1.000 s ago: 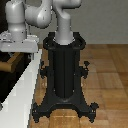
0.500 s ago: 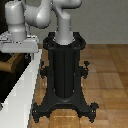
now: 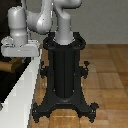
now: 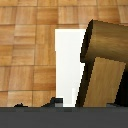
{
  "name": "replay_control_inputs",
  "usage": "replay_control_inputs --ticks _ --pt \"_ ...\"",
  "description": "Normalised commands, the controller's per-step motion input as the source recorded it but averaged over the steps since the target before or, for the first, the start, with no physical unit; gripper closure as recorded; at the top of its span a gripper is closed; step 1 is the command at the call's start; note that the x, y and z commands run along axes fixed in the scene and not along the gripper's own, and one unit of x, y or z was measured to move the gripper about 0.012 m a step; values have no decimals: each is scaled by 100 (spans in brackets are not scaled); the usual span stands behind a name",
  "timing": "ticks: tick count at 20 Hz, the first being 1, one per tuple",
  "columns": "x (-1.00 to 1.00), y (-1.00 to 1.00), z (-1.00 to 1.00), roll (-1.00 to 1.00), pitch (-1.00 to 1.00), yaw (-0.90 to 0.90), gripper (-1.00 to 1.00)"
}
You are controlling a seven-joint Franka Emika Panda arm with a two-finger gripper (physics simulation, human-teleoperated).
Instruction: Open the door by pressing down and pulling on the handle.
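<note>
The arm's wrist point(image 3: 20, 47) hung over the door point(image 3: 20, 85) at the exterior view's left, above the pale frame edge that ran along the dark panel. The black pedestal point(image 3: 64, 75) stood upright on the wooden floor point(image 3: 110, 75), just right of the door's pale edge.

In the wrist view the handle point(image 4: 102, 60) took up the right part of the frame — a tan wooden lever with a bent end, the dark panel showing in a thin strip beside it and the white frame edge point(image 4: 67, 65) next to that. The handle was very close to the camera.

Gripper: fingertips not seen in either view — only a dark blurred band along one edge of the wrist view. Could not tell whether the fingers were apart or together, nor whether they touched the handle.
</note>
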Motion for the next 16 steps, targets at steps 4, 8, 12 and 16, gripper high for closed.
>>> replay_control_inputs --ticks 4,8,12,16 --pt "0 0 -50 0 -11 0 100" --pt "0 0 -75 0 -8 0 100" --pt "0 0 -50 0 -8 0 100" --pt "0 0 -75 0 0 0 100"
